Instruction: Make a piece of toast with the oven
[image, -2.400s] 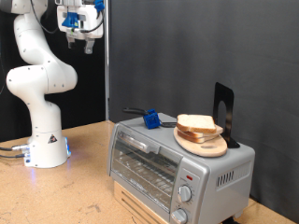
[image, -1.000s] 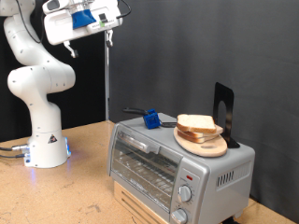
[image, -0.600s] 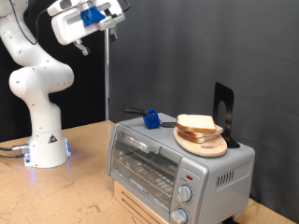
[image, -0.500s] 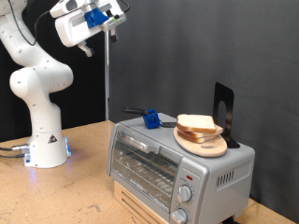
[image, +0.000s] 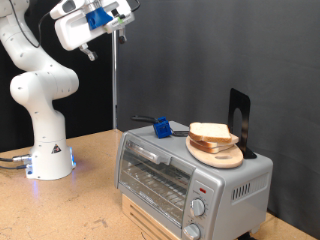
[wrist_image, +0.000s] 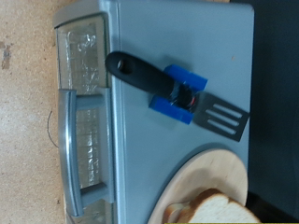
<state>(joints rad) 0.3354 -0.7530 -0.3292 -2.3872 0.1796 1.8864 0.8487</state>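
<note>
High near the exterior view's top left, the gripper (image: 122, 22) hangs empty; it's open wide. Below, two stacked pieces of toast (image: 211, 132) sit on a wooden plate (image: 216, 155) atop the closed oven (image: 190, 180), beside a black spatula (wrist_image: 177, 91). Black curtain behind, wooden table (image: 70, 205) underneath.

Oven (image: 190, 172): silver housing, glass door. Toast (image: 211, 131): pale crumb, tan-brown crust. Plate (image: 216, 152): light wood. Spatula (wrist_image: 173, 89): black, with blue block. Counter (image: 70, 205): speckled tan. Arm (image: 38, 85): white.
</note>
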